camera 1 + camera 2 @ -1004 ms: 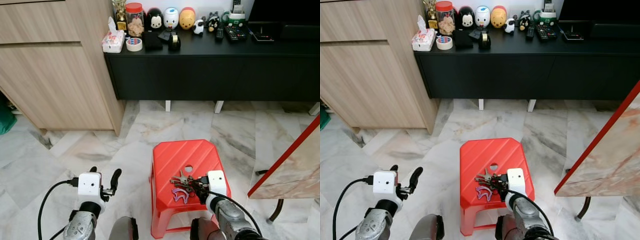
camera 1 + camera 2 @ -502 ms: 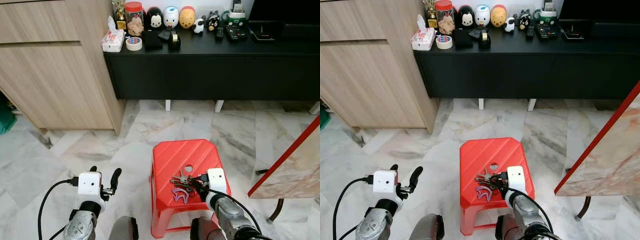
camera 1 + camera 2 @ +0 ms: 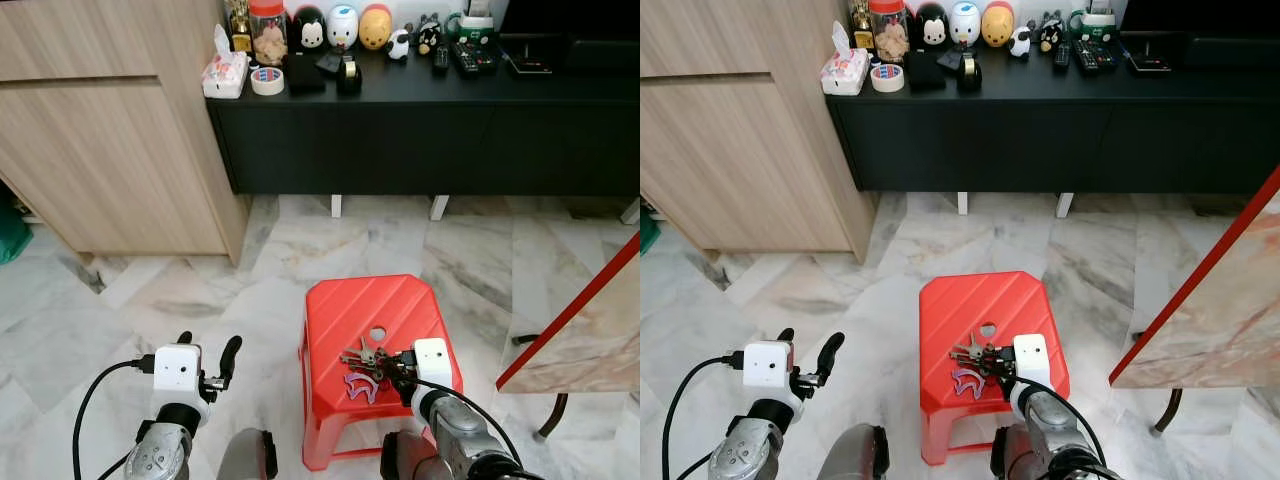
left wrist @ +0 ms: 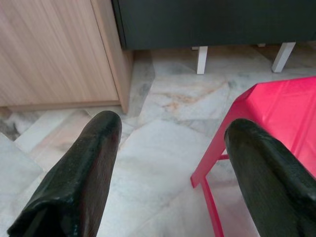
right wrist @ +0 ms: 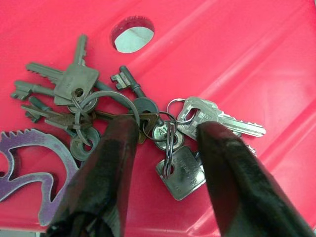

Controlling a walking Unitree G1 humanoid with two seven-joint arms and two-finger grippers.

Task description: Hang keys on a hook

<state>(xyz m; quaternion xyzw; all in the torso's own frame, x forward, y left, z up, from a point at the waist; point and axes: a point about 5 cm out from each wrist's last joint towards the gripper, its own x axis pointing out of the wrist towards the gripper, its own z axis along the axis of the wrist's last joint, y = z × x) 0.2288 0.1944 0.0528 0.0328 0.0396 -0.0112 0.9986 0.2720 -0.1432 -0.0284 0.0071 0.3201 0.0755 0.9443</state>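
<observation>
Change: the head views have tipped a little since a second ago, so the black sideboard (image 3: 420, 110) sits higher in them; the right gripper (image 5: 165, 148) stays low over the keys (image 5: 113, 116), which have not shifted on the stool.
Landmark: red stool (image 3: 345, 310), standing on the marble floor (image 3: 180, 300) in front of the sideboard.
Keys: a bunch on linked rings, lying on the stool's top just beside its round hole (image 5: 131, 38), with a purple jagged tag (image 5: 29, 163) at the bunch's edge.
Right gripper: fingers spread, one on either side of the rings, nothing clamped; whether the tips touch the stool's top cannot be made out.
Left gripper (image 4: 170, 163): fingers wide apart and holding nothing, over the floor off the stool's left side.
Hidden: the right end of the stool's near edge is covered by the right arm.
Containers: a red-lidded jar (image 3: 268, 30) on the sideboard beyond the stool; its contents are too small to tell.
</observation>
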